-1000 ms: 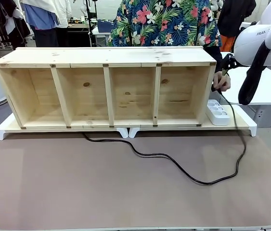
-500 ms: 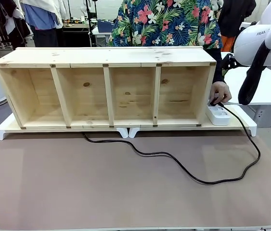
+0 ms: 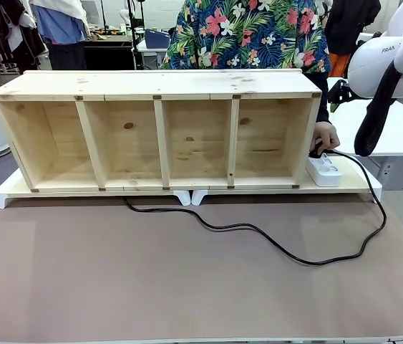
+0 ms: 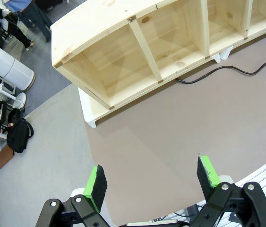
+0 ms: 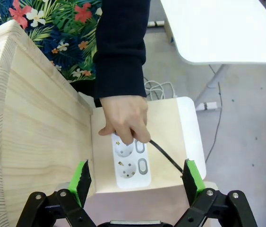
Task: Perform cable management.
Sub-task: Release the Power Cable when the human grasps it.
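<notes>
Cable [image 3: 258,233] lies in loose curves on the brown worktop [image 3: 115,272]. One end runs under the front edge of the wooden shelf [image 3: 158,86] near its middle; from there it snakes right, dips toward the robot's side, loops round at the right and climbs to the white power strip [image 3: 324,170]. That strip sits on the white riser [image 3: 358,183], just beside the right end of the shelf.

A person's hand [image 5: 123,118], in a dark sleeve, rests on the far end of the power strip, and the cable comes out from under the fingers. The plug itself is hidden by the hand.

Right gripper [image 5: 135,177] hangs above the power strip with its green-padded fingers spread wide, one to each side of the strip, holding nothing. Left gripper [image 4: 152,182] hovers over the bare worktop, well apart from the left end of the shelf, fingers likewise wide apart and empty. From the left wrist, a stretch of the cable [image 4: 227,72] shows along the shelf front.
</notes>
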